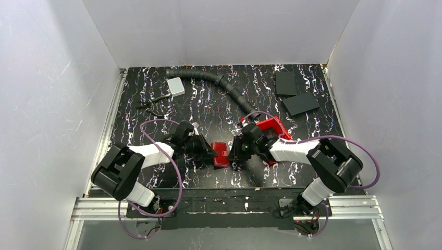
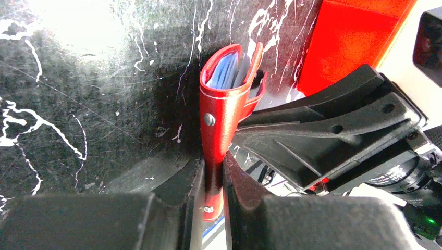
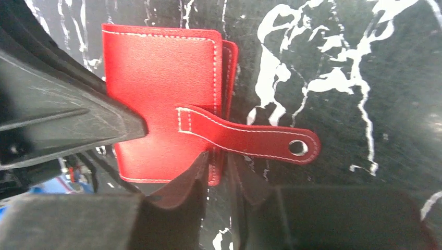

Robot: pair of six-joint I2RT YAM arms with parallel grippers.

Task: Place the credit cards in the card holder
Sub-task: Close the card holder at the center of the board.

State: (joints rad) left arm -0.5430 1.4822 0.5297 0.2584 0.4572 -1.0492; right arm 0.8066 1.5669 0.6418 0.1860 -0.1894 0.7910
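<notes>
Since the wallet (image 1: 221,154), centre frame, looks light and floppy, left gripper (image 2: 212,177) and right gripper (image 3: 218,179) each clamp an edge; cards (image 2: 225,73) sit inside. Hold stitched edges, not the tab (image 3: 250,138).

This looks like a robotics laboratory, more exactly a closed test cell. Plain white panels (image 1: 219,31) stand on three sides of a table (image 1: 208,104) with a black, white-veined top, so no room is seen behind them. Two robot arms, the left arm (image 1: 135,161) and the right arm (image 1: 312,153), are fixed to a bare aluminium rail (image 1: 104,208) at the near edge. Loose purple cables (image 1: 180,179) hang in loops from the arms, and a grey corrugated hose (image 1: 229,86) lies across the table.
</notes>
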